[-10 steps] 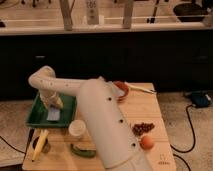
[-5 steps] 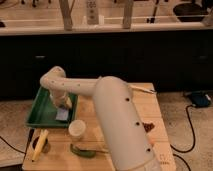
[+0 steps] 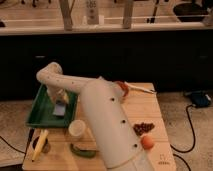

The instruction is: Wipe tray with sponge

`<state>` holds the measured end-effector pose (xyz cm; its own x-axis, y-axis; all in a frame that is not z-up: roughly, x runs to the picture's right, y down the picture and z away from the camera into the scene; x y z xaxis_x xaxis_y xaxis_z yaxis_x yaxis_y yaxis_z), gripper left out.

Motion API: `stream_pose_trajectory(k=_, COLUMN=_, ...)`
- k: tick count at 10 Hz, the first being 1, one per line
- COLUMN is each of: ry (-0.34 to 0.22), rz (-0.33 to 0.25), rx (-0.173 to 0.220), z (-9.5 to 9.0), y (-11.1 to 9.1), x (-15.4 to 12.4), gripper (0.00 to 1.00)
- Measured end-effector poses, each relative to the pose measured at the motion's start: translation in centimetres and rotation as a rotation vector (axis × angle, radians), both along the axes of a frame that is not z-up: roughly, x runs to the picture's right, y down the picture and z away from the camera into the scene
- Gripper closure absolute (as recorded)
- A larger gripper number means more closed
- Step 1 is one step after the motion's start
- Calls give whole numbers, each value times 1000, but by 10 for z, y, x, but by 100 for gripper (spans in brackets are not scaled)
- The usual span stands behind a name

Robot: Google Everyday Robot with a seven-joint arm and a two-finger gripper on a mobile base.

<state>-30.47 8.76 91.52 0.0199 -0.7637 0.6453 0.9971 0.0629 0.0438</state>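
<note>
A wooden table (image 3: pixel 145 107) is seen from above, with the robot's white arm (image 3: pixel 100 115) reaching across it from the lower right toward the upper left. The green tray (image 3: pixel 36 112) is set on the table's left side, its long edge running toward the camera. The gripper (image 3: pixel 60 98) is lowered into the tray — it is closed. The pale sponge (image 3: pixel 60 109) is held in the gripper, moving with it over the tray floor.

Just in front of the tray a pale cup (image 3: pixel 77 128) is placed, close to the tray's near right corner. A banana (image 3: pixel 39 144) is laid at the table's front left corner, and a dark green object (image 3: pixel 83 151) rests near the front edge beside the arm. To the right of the arm a cluster of dark red pieces (image 3: pixel 143 128) is found, with an orange fruit (image 3: pixel 147 142) just in front of it. A red bowl (image 3: pixel 123 89) is partly covered by the arm at the far edge — a pale utensil (image 3: pixel 140 89) lies just beside it.
</note>
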Motion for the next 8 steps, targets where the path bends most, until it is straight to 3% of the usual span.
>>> stream_pose_trajectory(k=1, ry=-31, rz=-27, rx=-2, z=-3, y=4, x=-17, gripper=98)
stream_pose_trajectory(k=4, ry=-89, rz=-79, rx=-12, z=-23, y=27, x=-27, gripper=98)
stream_pose_trajectory(k=6, ry=-81, rz=-73, rx=-17, z=-27, y=36, x=-20, gripper=98)
stream_pose_trajectory(k=8, ry=-42, rz=-38, rx=-17, z=-24, y=39, x=11, gripper=98)
